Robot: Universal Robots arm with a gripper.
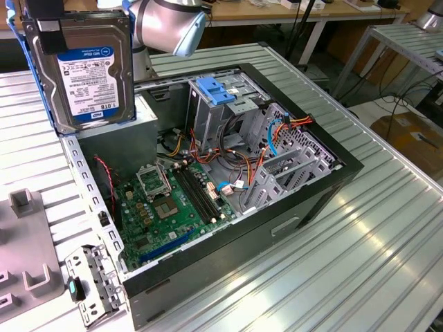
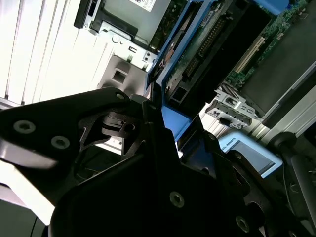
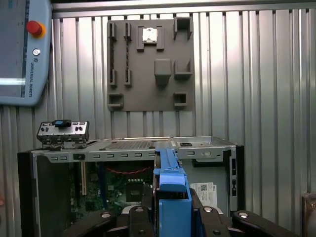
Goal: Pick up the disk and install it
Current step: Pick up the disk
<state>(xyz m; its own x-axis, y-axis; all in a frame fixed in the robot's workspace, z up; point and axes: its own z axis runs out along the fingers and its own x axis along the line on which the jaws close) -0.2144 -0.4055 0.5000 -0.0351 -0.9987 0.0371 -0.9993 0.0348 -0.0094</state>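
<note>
Fingers (image 1: 50,38) are clamping the disk (image 1: 93,76) by its blue rails, holding it upright in the air near the open computer case (image 1: 277,228) on the bench (image 1: 387,277). Lifting looks done; seating it inside is remaining.

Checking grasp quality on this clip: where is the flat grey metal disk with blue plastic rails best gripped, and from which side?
Probably across its thickness at one short end, coming end-on. The flat grey metal disk with blue plastic rails hangs upright under the end effector, clamped at its top edge, leaving the body free.
</note>
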